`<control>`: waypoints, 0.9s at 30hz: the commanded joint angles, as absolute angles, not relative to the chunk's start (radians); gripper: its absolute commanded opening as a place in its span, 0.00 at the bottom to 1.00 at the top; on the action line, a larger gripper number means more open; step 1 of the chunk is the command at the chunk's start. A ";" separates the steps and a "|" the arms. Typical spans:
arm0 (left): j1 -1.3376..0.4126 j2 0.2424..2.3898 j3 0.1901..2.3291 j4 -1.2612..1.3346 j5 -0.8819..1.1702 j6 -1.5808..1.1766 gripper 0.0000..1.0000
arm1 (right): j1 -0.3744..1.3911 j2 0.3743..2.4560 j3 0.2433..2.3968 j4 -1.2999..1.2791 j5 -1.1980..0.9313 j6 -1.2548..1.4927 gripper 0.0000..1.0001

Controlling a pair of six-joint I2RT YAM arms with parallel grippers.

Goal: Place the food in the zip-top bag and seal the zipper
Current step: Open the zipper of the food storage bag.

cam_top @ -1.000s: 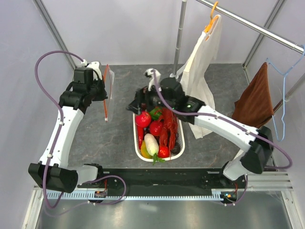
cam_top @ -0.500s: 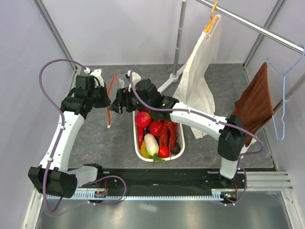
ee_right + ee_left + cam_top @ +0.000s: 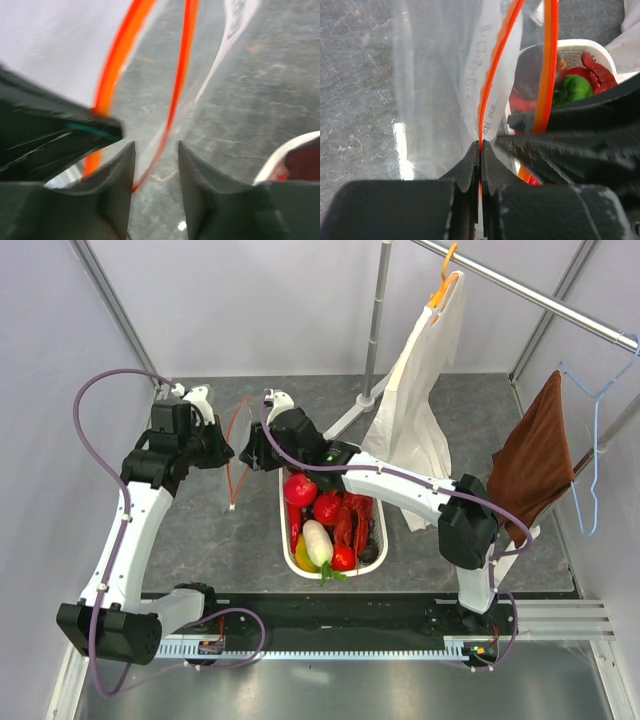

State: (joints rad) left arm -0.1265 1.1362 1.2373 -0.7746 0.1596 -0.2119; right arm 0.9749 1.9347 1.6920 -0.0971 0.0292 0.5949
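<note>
While the left gripper (image 3: 480, 148) was clamped shut on one lip of the zipper (image 3: 495, 80), the zip-top bag (image 3: 430, 75) was held upright over the worktop (image 3: 190, 530), its mouth parted into two orange-red strips. The right gripper (image 3: 156, 157) sat at the bag's mouth with its fingers apart; the other strip ran down through the gap between them, unpinched. The food (image 3: 327, 508) lay heaped in the white basket (image 3: 281, 505) just beside the bag: red fruits, a green pepper, a white radish and a red lobster.
</note>
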 commanded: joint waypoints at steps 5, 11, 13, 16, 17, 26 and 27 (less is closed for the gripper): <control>-0.115 1.072 1.264 -0.905 0.030 -0.150 0.02 | 0.969 1.927 1.721 -0.120 0.063 0.525 0.00; -0.101 1.055 1.325 -1.029 -0.190 -0.005 0.02 | 0.969 1.830 1.597 -0.159 -0.057 0.476 0.00; -0.092 1.046 1.339 -1.042 -0.225 0.035 0.02 | 0.968 1.796 1.545 -0.167 -0.097 0.457 0.00; -0.077 1.042 1.351 -1.061 -0.265 0.064 0.02 | 0.968 1.763 1.476 -0.175 -0.092 0.411 0.00; -0.071 1.039 1.350 -1.065 -0.278 0.067 0.02 | 0.968 1.758 1.462 -0.175 -0.092 0.379 0.00; -0.003 1.045 1.238 -1.052 -0.013 0.065 0.02 | 0.968 1.807 1.505 -0.173 -0.129 0.301 0.05; -0.003 1.052 1.223 -1.052 0.018 0.054 0.02 | 0.969 1.815 1.511 -0.175 -0.130 0.295 0.10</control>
